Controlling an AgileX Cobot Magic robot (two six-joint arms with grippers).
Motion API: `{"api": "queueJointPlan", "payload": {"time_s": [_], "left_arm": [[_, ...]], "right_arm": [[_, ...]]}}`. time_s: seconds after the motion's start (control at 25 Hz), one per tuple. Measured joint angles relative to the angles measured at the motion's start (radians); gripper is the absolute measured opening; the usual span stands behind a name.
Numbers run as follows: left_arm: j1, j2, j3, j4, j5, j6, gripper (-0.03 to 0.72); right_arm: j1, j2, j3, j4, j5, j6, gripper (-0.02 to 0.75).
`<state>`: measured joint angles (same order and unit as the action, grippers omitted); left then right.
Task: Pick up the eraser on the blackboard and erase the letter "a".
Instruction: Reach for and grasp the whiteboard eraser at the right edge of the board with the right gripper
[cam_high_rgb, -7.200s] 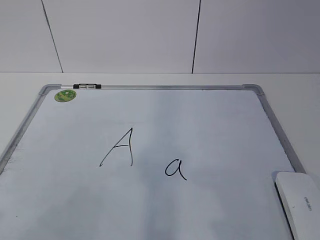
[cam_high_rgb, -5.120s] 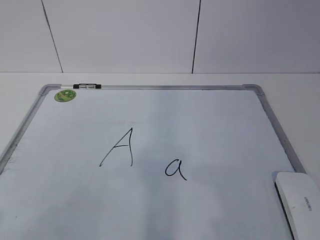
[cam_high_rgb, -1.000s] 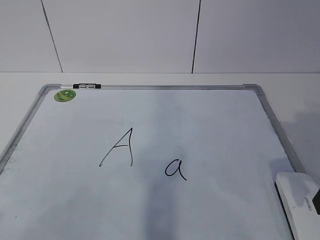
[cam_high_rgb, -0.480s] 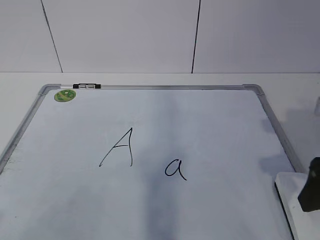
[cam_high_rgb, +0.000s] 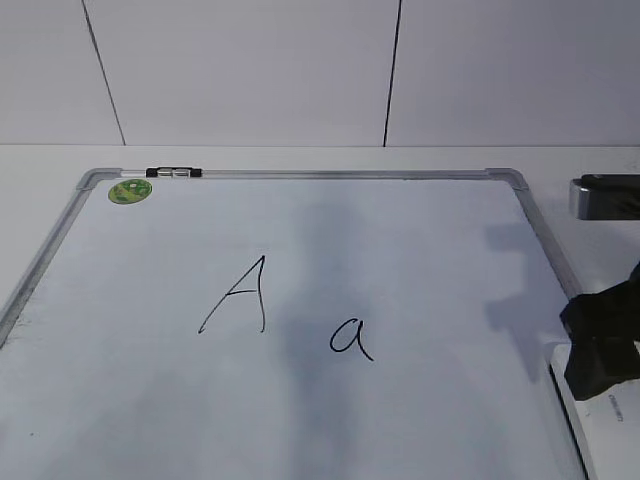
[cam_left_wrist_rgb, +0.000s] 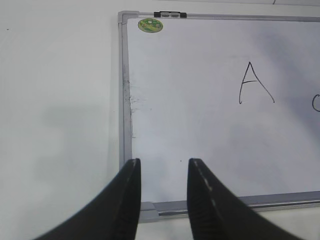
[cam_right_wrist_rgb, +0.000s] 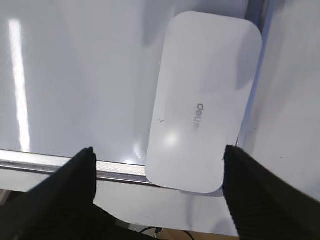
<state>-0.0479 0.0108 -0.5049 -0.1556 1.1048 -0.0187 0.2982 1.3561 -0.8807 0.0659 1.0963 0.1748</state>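
The right gripper (cam_right_wrist_rgb: 157, 172) was observed wide open above the eraser (cam_right_wrist_rgb: 202, 102), at lower right of the blackboard (cam_high_rgb: 420, 260). The left gripper (cam_left_wrist_rgb: 162, 177) was seen parted, empty.

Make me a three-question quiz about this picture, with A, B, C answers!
1. Where is the eraser?
A. bottom right corner of the blackboard
B. beside the green sticker
C. on the capital A

2. How many letters are on the board?
A. one
B. two
C. four

3. The right gripper is:
A. shut on the eraser
B. open above the eraser
C. wiping the letter "a"

Answers: 1 A, the exterior view shows it at that corner; 2 B, only "A" and "a" are written; 3 B, the wrist view shows spread fingers not touching it.
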Motion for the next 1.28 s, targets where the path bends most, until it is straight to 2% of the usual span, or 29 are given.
{"api": "queueJointPlan", "payload": {"time_s": [0.4, 0.88, 1.28], "left_arm": [[-0.004, 0.0, 0.0, -0.002, 0.0, 0.0, 0.241], [-0.014, 0.0, 0.0, -0.004, 0.0, 0.0, 0.241], [-0.014, 0.0, 0.0, -0.004, 0.0, 0.0, 0.243]], "right_arm": [[0.0, 0.019, -0.003, -0.074, 0.008, 0.06, 0.615], [0.0, 0.019, -0.003, -0.083, 0.012, 0.065, 0.616], [0.0, 0.024, 0.029, -0.091, 0.042, -0.01, 0.629]]}}
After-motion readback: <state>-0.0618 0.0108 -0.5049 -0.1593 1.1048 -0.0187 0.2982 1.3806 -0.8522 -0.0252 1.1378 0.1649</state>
